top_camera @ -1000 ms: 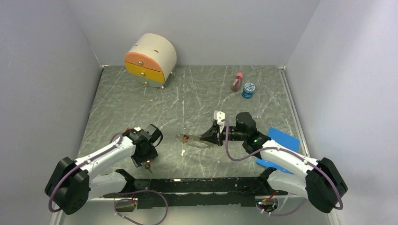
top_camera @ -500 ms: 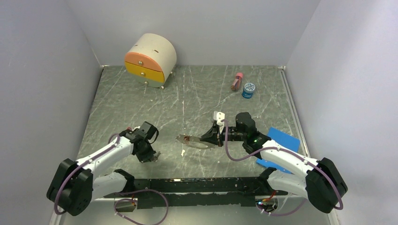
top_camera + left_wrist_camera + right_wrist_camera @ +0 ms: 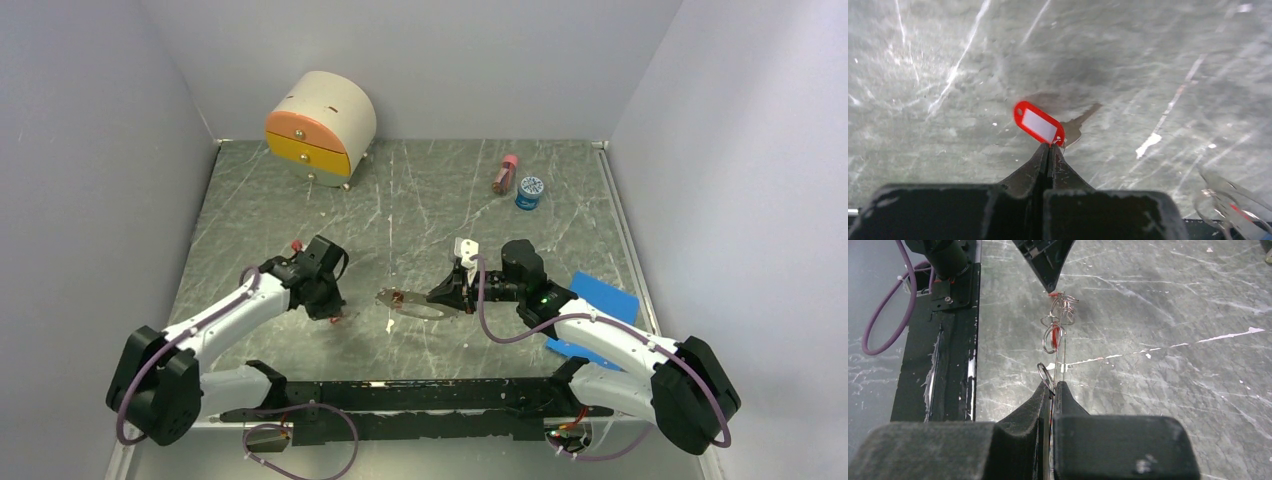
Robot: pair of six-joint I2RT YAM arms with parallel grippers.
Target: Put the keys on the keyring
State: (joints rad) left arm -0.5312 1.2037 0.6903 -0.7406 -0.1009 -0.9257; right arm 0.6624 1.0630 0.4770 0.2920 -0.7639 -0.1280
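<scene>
Red-tagged key (image 3: 1040, 125) is pinched by the closed left gripper (image 3: 1049, 146), blade seemingly angled rightward toward the keyring (image 3: 415, 304) clamped in the right gripper (image 3: 462, 290) mid-bench.

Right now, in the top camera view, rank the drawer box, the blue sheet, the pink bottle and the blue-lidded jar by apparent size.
1. drawer box, clearly largest.
2. blue sheet, though partly hidden.
3. pink bottle and blue-lidded jar: too alike to rank; the bottle is longer, the jar rounder.

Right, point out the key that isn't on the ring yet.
The red-tagged key pinched in the left gripper, apart from the keyring. The other red tag already hangs on that hoop, which the right gripper holds.
</scene>
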